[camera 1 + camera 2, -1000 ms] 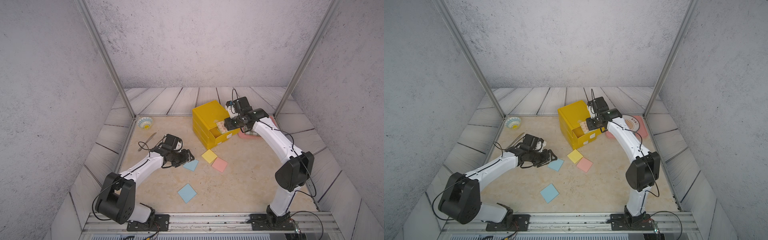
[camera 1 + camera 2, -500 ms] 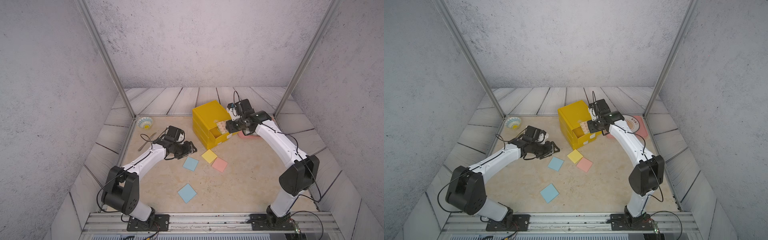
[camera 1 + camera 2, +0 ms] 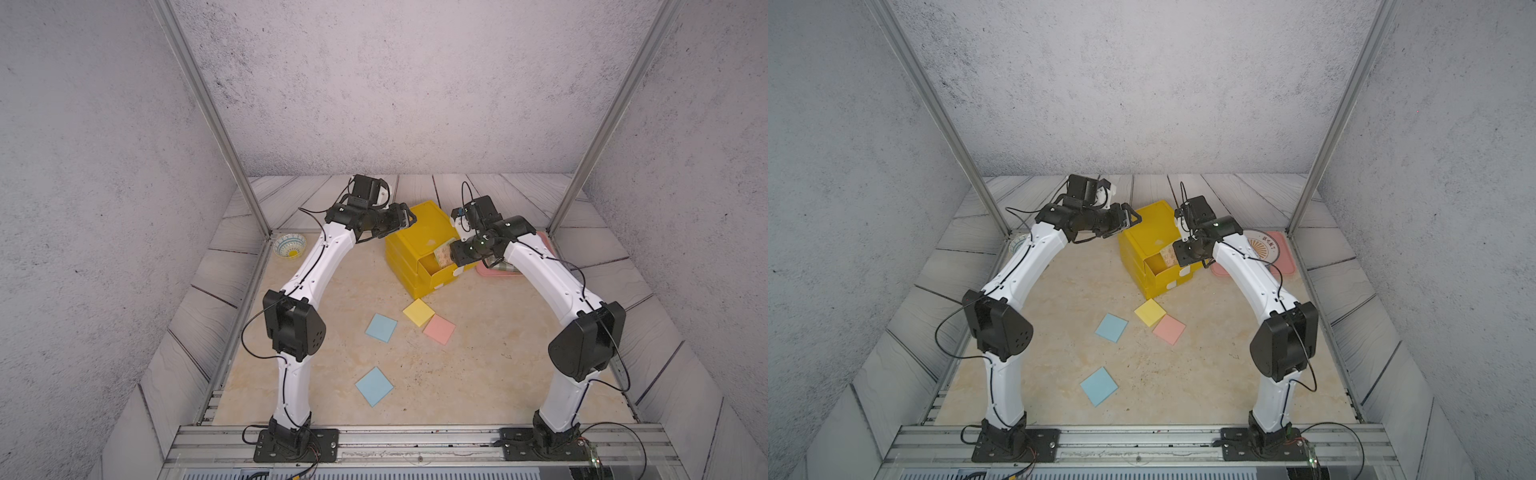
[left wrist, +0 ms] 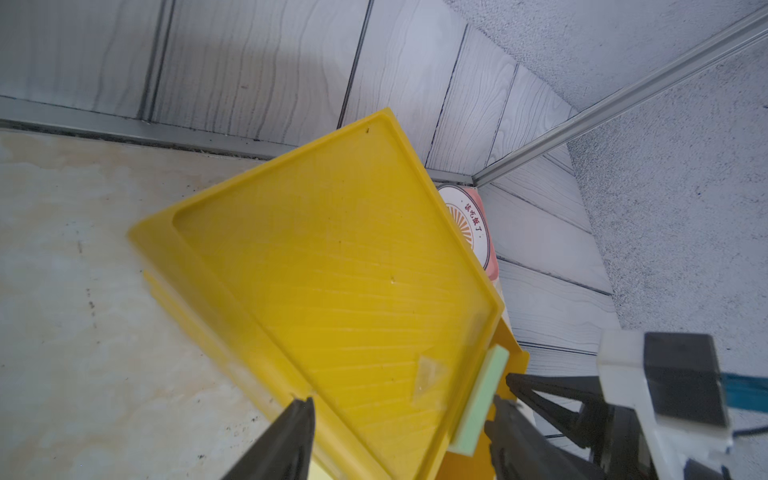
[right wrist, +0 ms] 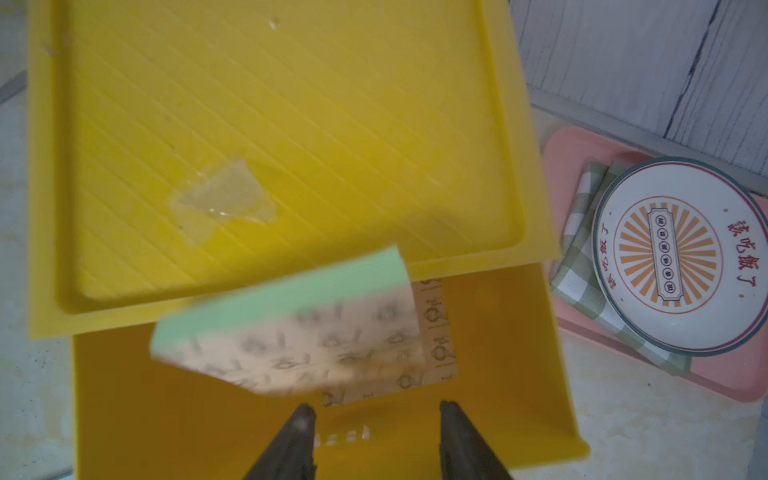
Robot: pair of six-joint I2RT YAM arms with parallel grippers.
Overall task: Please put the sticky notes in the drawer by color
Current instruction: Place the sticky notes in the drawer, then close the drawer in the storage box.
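Four notes lie flat on the worktop [image 3: 478, 365] in front of the yellow drawer box [image 3: 415, 245] — a blue note [image 3: 381, 327], a second blue note [image 3: 374, 386], a yellow note [image 3: 418, 312], a pink note [image 3: 439, 329]. Its top drawer [image 5: 498, 374] is pulled out. The green note [image 5: 286, 316] is tilted over it — just beyond the right pincer [image 5: 376, 407], fingers apart. The left pincer [image 3: 409, 217] hovers over the box top, fingers apart.

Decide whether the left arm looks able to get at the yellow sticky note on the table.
Probably yes. The yellow sticky note lies uncovered on the table in front of the drawer, and the left gripper hangs open and empty above the drawer's top.
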